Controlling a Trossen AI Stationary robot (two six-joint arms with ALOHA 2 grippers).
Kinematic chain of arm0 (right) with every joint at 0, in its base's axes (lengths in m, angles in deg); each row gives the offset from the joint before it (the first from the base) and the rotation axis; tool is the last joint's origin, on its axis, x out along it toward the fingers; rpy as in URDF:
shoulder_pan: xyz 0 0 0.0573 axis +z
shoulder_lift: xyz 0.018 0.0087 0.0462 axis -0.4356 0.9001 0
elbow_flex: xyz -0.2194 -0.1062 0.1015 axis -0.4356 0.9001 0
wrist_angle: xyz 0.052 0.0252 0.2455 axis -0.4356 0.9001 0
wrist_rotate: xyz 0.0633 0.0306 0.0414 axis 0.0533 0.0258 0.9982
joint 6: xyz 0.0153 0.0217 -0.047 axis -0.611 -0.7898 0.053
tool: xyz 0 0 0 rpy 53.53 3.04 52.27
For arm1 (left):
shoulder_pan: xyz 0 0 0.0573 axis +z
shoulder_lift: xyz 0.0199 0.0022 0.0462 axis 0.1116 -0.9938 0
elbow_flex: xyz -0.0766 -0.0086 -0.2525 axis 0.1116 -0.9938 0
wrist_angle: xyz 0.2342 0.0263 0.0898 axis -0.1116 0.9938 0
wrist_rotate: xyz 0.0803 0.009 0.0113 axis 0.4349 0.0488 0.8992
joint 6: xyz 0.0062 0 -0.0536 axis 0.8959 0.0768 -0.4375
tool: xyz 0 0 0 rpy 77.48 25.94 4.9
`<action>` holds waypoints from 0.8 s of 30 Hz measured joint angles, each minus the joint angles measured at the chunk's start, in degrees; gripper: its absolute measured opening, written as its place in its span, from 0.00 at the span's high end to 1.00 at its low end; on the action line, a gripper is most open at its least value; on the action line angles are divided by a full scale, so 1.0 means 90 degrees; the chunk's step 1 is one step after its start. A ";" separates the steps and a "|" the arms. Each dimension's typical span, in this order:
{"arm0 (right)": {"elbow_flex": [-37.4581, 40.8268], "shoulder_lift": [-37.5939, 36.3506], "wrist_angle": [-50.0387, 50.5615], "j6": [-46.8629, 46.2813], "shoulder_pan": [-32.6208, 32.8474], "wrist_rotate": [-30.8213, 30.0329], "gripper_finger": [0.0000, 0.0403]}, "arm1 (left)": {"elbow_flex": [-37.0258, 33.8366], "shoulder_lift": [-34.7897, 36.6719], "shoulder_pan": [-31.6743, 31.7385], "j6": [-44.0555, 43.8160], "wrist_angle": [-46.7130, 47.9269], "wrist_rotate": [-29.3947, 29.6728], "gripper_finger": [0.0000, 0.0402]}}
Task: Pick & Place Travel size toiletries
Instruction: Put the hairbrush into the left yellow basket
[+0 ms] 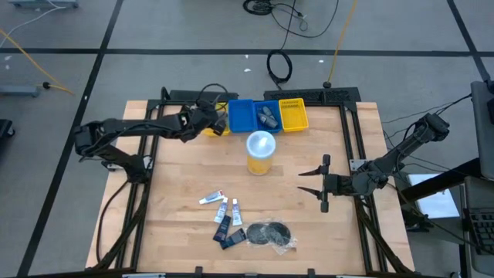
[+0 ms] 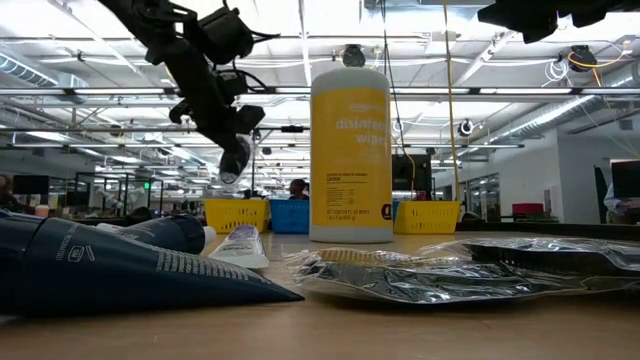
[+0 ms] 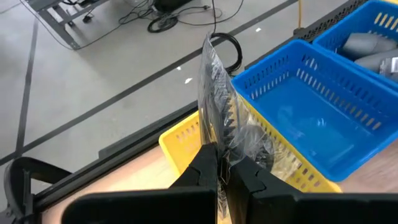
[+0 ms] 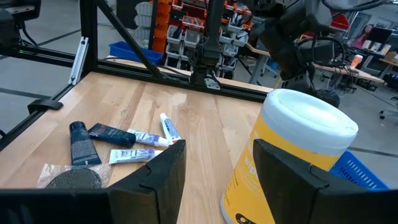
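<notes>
My left gripper is shut on a clear packet with dark contents, held over the yellow bin at the table's far edge. In the low view this gripper hangs well above the table. Other travel size toiletries lie flat near the front edge: white tubes, dark mini bottles and round dark packets. My right gripper waits open at mid-right, level, pointing at the yellow tub of wipes. The tub stands mostly behind its right finger in the right wrist view, farther off, and nothing lies between the fingers. My left gripper pinches the clear packet by one edge between its two fingers. The fingers come slanting down from the table's left side. The packet sticks out flat and edge-on past the fingertips, over the yellow bin's rim and lifted clear of the table.
A row of bins runs along the far edge: an empty blue bin, a blue bin with grey items in it, and a yellow bin. The tall yellow tub of wipes stands mid-table. Bare wood lies left of the toiletries.
</notes>
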 joint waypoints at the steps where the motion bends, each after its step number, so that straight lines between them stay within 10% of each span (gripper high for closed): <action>1: 0.0000 0.0000 0.0000 0.0002 0.0000 0.0000 0.55 | -0.0027 -0.0043 0.0000 -0.0034 -0.0013 0.0013 1.00; 24: 0.0000 0.0000 0.0002 0.0012 -0.0002 0.0000 0.55 | -0.0127 -0.0622 0.0225 0.0065 -0.0443 0.0122 1.00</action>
